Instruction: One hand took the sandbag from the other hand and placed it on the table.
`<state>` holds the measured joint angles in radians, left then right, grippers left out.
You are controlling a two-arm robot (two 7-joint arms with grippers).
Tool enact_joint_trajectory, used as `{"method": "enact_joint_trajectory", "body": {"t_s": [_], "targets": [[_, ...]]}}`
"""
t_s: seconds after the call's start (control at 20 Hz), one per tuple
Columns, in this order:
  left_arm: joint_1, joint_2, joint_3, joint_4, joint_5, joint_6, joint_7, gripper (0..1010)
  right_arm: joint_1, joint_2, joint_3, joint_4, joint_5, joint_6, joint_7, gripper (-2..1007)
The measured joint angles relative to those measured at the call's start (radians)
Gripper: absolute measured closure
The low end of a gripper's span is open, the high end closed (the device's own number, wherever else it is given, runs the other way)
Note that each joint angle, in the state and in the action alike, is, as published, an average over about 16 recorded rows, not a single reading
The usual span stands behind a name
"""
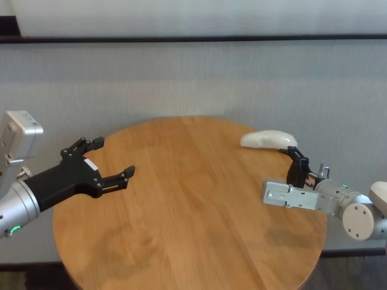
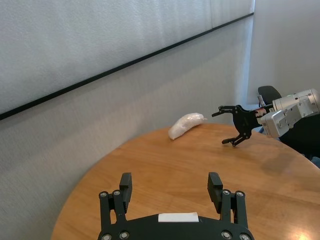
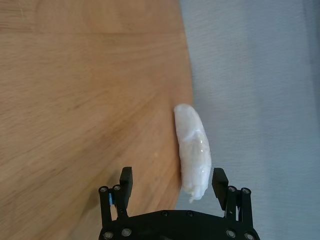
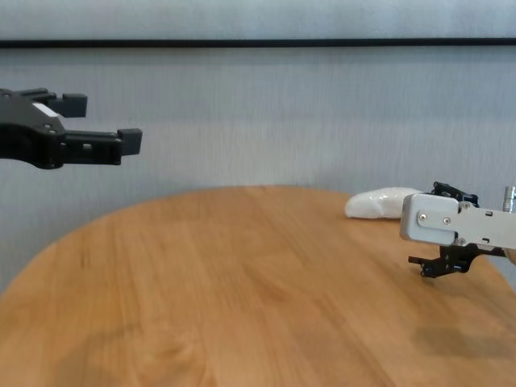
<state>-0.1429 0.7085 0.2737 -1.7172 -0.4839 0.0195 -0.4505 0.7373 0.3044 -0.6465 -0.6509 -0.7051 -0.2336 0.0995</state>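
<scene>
The white sandbag (image 1: 268,139) lay at the far right edge of the round wooden desk (image 1: 187,211). The right gripper (image 1: 296,158) hovered just beside it, jaws wide and empty. The left gripper (image 1: 112,159) hung over the desk's left edge, also wide and empty.

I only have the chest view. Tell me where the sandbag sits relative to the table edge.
Observer: The sandbag lies flat along the far right rim of the table, right at the edge, as the right wrist view shows.
Operator: Report the right gripper.
Observer: The right gripper is open and empty, short of the bag's pinched end, not touching it.
Operator: Now the left gripper, its arm is cut off for me.
Observer: The left gripper hovers open over the table's left side, holding nothing, far from the bag.
</scene>
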Motion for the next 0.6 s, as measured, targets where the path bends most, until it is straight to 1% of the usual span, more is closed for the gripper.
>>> {"method": "enact_joint_trajectory", "body": {"t_s": [0.15, 0.3, 0.45, 0.6], "targets": [[0.000, 0.000, 0.000, 0.000, 0.000, 0.000, 0.000, 11, -0.008, 0.007, 0.003, -0.024, 0.004, 0.000, 0.004, 5], [0.000, 0.000, 0.000, 0.000, 0.000, 0.000, 0.000, 11, -0.022, 0.018, 0.008, -0.066, 0.010, 0.000, 0.012, 5], [0.000, 0.000, 0.000, 0.000, 0.000, 0.000, 0.000, 11, -0.046, 0.036, 0.014, -0.134, 0.022, -0.004, 0.026, 5], [0.000, 0.000, 0.000, 0.000, 0.000, 0.000, 0.000, 11, -0.083, 0.060, 0.022, -0.229, 0.040, -0.011, 0.042, 5]]}}
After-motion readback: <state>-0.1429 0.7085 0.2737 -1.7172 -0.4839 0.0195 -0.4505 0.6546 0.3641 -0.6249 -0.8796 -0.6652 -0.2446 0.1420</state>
